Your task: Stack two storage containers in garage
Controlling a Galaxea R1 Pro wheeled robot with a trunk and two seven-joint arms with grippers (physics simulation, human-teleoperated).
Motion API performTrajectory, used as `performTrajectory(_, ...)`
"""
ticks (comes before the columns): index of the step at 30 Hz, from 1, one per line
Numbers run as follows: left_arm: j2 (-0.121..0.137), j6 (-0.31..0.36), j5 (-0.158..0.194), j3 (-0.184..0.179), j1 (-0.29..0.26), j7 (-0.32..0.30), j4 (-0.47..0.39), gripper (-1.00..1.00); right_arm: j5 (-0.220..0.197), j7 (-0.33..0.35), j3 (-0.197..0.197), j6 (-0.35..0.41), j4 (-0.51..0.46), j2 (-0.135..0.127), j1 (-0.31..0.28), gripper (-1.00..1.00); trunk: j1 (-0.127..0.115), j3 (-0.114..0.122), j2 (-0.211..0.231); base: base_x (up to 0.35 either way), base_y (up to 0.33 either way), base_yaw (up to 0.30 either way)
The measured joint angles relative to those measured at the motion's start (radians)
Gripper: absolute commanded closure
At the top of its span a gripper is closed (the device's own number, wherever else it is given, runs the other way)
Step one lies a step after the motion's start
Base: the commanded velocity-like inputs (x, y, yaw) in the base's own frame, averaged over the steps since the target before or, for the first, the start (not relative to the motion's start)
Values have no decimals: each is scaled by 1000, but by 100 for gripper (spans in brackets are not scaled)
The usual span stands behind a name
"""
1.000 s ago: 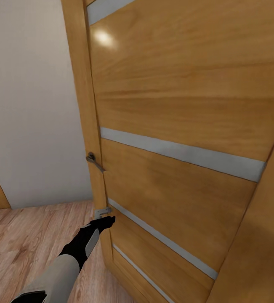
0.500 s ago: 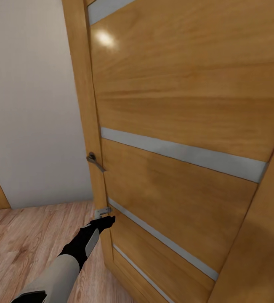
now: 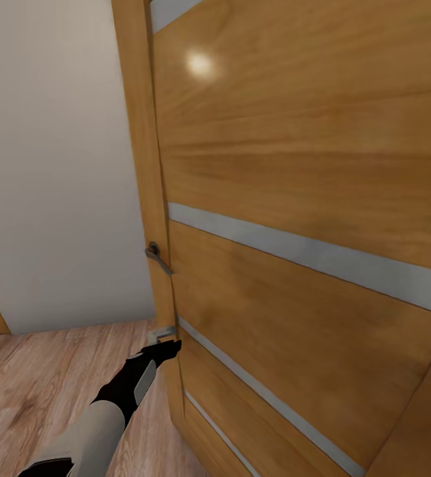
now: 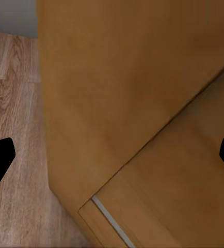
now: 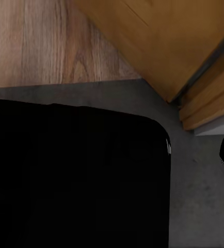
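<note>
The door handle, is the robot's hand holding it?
No, the left gripper sits low by the door's edge, well below the door handle.

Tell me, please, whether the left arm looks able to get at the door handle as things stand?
Probably yes: the left hand sits open by the door edge, below the handle, with nothing between.

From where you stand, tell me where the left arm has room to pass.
Bare light wood plank floor lies open between the white wall and the honey-coloured wooden door. It is crowded at the door's edge, where the left gripper sits under the metal handle.
</note>
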Motion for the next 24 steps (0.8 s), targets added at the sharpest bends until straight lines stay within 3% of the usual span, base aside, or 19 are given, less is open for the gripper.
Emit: performTrajectory(24,0,0,0,0,0,-1,0,-100,0,-1,-1,0,0,0,0,-100,0,0,0,1,0,-1)
